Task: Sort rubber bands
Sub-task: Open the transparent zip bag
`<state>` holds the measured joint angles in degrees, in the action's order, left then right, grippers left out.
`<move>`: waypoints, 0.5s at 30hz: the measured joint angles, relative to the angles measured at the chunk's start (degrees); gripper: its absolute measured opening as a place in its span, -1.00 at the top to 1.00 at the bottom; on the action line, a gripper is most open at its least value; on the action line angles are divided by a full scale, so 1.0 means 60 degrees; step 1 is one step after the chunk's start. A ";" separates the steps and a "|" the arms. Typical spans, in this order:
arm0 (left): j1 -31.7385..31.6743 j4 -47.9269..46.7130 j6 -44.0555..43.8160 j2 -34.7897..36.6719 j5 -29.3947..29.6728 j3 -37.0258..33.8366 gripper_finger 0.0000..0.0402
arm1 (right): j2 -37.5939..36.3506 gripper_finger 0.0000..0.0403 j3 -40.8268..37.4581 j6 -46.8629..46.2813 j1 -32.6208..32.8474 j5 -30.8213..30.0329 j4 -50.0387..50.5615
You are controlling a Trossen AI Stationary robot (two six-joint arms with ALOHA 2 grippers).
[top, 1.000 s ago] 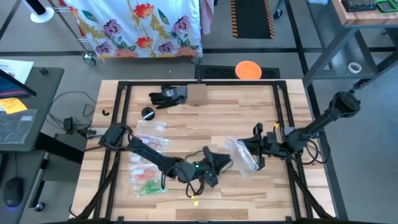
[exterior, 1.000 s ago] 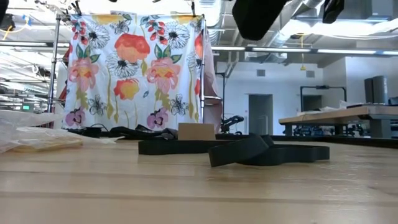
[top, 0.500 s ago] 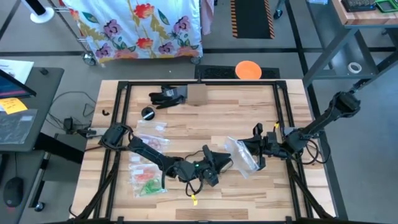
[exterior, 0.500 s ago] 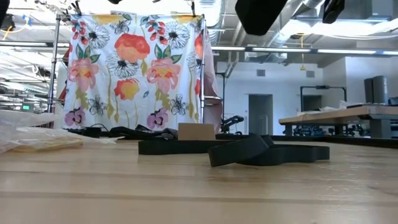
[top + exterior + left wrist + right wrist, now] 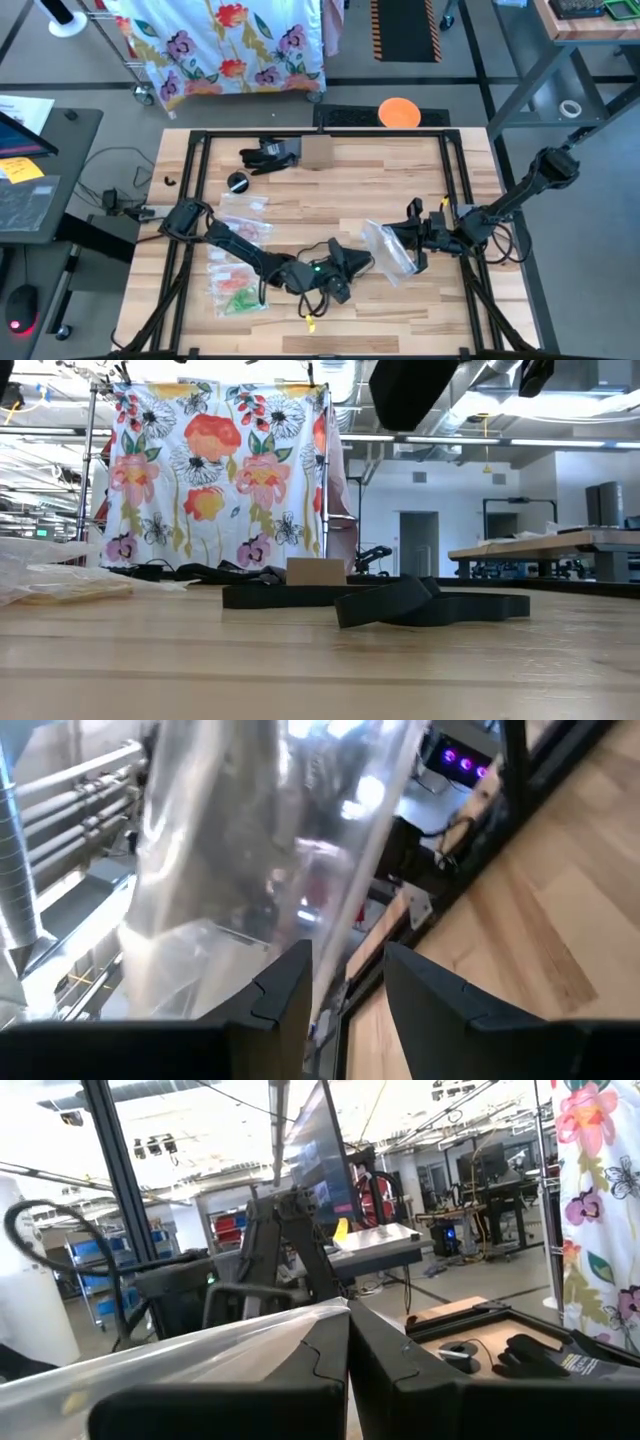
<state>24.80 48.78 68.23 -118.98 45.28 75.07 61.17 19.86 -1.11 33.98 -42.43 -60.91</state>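
While both arms are meeting over the near-centre of the wooden table (image 5: pixel 330 190), a clear plastic zip bag (image 5: pixel 388 247) is hanging from the right gripper alone. The right gripper (image 5: pixel 412 247), reaching in from 3 o'clock, is clamping the bag's edge with its fingers (image 5: pixel 300 1370) pressed fully together on the film. The left gripper (image 5: pixel 352 264), coming from 9 o'clock, is sitting at the bag's other end; its fingers (image 5: pixel 285 995) are standing partly apart with the bag's film beyond their tips, not in the gap.

Rubber bands (image 5: pixel 236 288), red, orange and green, are lying inside flat clear bags (image 5: pixel 238 240) at about 8 o'clock on the table. One yellow tag (image 5: pixel 312 321) is hanging on the left gripper's cable near the 6 o'clock edge. A black glove (image 5: pixel 268 154) and a small cardboard box (image 5: pixel 317 152) are resting toward 12 o'clock.
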 joint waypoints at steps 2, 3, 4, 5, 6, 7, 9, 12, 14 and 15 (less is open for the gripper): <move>-0.0005 0.0228 -0.0002 0.0004 0.0077 0.0007 0.40 | 0.0000 1.00 0.0000 -0.0051 0.0000 0.0007 -0.0018; -0.0017 0.0268 0.0000 0.0002 0.0173 0.0007 0.40 | 0.0000 1.00 0.0000 -0.0057 0.0000 0.0007 -0.0015; -0.0027 0.0273 0.0001 0.0000 0.0216 0.0007 0.40 | 0.0000 1.00 0.0000 -0.0059 0.0000 0.0007 -0.0014; -0.0042 0.0288 0.0023 0.0001 0.0213 0.0007 0.40 | 0.0000 1.00 0.0000 -0.0067 0.0000 0.0007 -0.0015; -0.0049 0.0285 0.0122 0.0000 0.0223 0.0007 0.40 | 0.0000 1.00 0.0000 -0.0112 0.0000 0.0007 -0.0018; -0.0051 0.0287 0.0236 0.0000 0.0252 0.0007 0.40 | 0.0000 1.00 0.0000 -0.0183 0.0000 0.0007 -0.0017; -0.0066 0.0277 0.0363 0.0001 0.0255 0.0007 0.40 | 0.0000 1.00 0.0000 -0.0336 0.0000 0.0007 -0.0021; -0.0070 0.0288 0.0368 0.0000 0.0255 0.0007 0.40 | 0.0000 1.00 0.0000 -0.0398 0.0000 0.0007 -0.0032; -0.0073 0.0349 0.0390 0.0000 0.0270 0.0007 0.40 | 0.0000 1.00 0.0000 -0.0397 0.0000 0.0007 -0.0034; -0.0073 0.0406 0.0412 0.0000 0.0286 0.0007 0.40 | 0.0002 1.00 0.0000 -0.0400 0.0000 0.0007 -0.0052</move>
<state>24.36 51.22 70.70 -118.98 46.99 75.11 61.18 19.86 -3.51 33.98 -42.39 -61.22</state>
